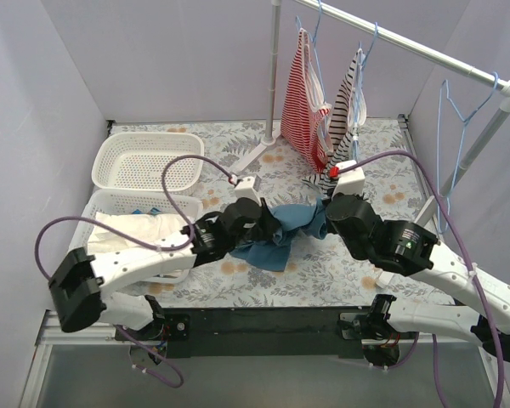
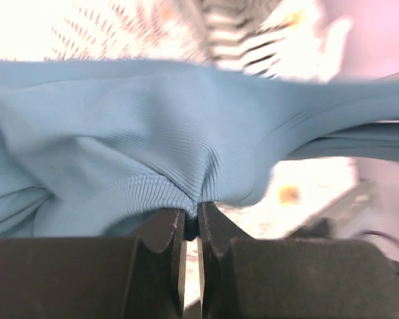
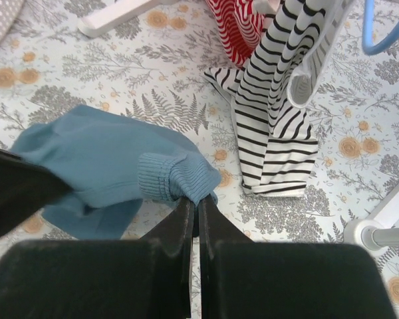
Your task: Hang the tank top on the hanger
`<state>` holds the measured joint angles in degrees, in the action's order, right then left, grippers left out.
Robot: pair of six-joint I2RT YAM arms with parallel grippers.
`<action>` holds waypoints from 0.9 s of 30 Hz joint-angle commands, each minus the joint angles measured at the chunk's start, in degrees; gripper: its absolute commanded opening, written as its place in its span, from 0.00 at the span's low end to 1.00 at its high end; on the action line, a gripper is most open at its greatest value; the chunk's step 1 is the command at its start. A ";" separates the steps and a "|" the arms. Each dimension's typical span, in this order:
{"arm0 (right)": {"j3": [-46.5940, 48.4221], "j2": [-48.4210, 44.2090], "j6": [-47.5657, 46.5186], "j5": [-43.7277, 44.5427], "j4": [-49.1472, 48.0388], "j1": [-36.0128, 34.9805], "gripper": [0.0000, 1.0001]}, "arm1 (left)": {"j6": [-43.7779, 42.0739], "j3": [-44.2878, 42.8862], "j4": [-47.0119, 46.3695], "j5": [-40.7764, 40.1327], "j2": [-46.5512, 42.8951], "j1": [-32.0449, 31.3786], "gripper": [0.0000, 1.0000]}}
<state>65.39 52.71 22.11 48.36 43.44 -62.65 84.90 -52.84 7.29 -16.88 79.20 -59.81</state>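
The teal-blue tank top (image 1: 280, 234) hangs bunched between both grippers over the middle of the floral table. My left gripper (image 1: 268, 223) is shut on its ribbed edge; in the left wrist view (image 2: 191, 212) the fabric (image 2: 153, 139) stretches across the frame. My right gripper (image 1: 323, 212) is shut on another ribbed edge, seen in the right wrist view (image 3: 197, 199) with the top (image 3: 100, 163) trailing left onto the table. The bare light-blue wire hanger (image 1: 463, 110) hangs on the rail at the far right, apart from both grippers.
A metal rail (image 1: 408, 41) carries a red-and-white striped top (image 1: 302, 98) and a black-and-white striped top (image 1: 347, 106), whose hem (image 3: 272, 139) reaches the table. Two white baskets (image 1: 144, 161) stand at the left, the nearer holding white cloth (image 1: 132, 229). The rack's foot (image 3: 376, 232) is at the right.
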 commanded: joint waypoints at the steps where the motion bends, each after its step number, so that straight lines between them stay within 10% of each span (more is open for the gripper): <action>1: -0.43 0.38 0.30 2.79 -0.81 0.25 0.01 | 2.37 0.81 9.20 -1.92 -10.28 0.31 0.00; 8: 2.64 1.43 -3.30 6.12 -0.29 0.51 0.01 | -0.43 -3.14 19.25 -4.04 -19.16 4.16 0.00; 19: -11.37 2.84 -1.55 -8.17 -6.60 1.13 0.01 | -7.21 3.08 17.09 28.62 -13.82 24.65 0.02; 24: -20.64 4.06 1.88 -16.97 -15.13 1.48 0.02 | -6.33 6.96 10.56 32.35 -9.33 25.62 0.25; 27: -22.58 4.86 2.94 -19.00 -16.37 1.57 0.21 | -7.47 4.77 10.38 32.53 -8.62 25.62 0.49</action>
<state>43.72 57.78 22.41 34.54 34.39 -61.45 78.67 -45.45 22.26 10.70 71.85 -34.59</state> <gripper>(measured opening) 0.128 0.310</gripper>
